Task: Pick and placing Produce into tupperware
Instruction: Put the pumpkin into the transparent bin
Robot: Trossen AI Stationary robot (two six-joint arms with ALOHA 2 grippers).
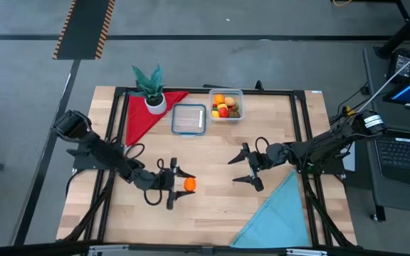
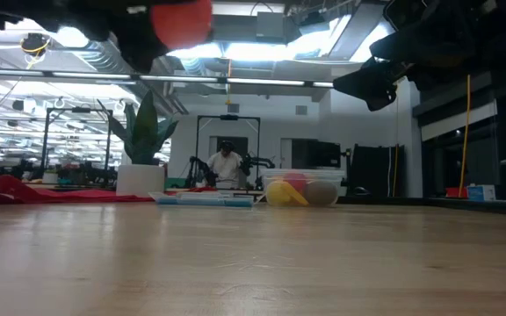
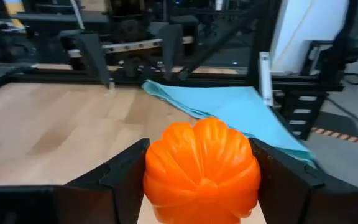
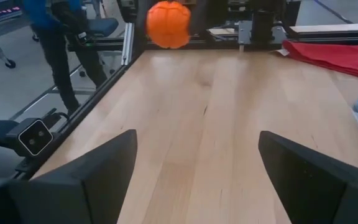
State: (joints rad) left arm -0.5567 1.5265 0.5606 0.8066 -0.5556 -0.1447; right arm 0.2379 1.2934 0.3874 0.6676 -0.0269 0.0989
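1. Left wrist view shows the nearest thing: an orange ribbed toy pumpkin [image 3: 202,169] gripped between the two dark fingers [image 3: 118,180], one pressed against each of its sides.
2. From above, the left gripper [image 1: 181,184] holds that pumpkin [image 1: 189,185] over the front middle of the worktop [image 1: 212,156]. In the low view the fruit [image 2: 181,21] hangs clear of the wood, at the upper edge of the picture.
3. The right gripper [image 1: 245,169] hovers to the right of centre with its jaws spread wide and nothing between them. It points towards the left arm, and its wrist view shows the pumpkin [image 4: 168,23] ahead, well apart from its fingers [image 4: 98,171].
4. A light blue cloth [image 1: 280,213] lies at the front right corner, just beside the right arm.
5. Farther back sits a flat clear square piece with a blue rim [image 1: 189,119].
6. Just to its right stands the tupperware [image 1: 225,105], near the rear edge, with several pieces of produce [image 1: 223,108] inside: yellow, orange, red and green.
7. A red cloth [image 1: 142,114] lies at the rear left, with a potted plant [image 1: 152,89] in a white pot on it.
8. Beyond the worktop, the low view shows a person [image 2: 226,164] far off in the room.
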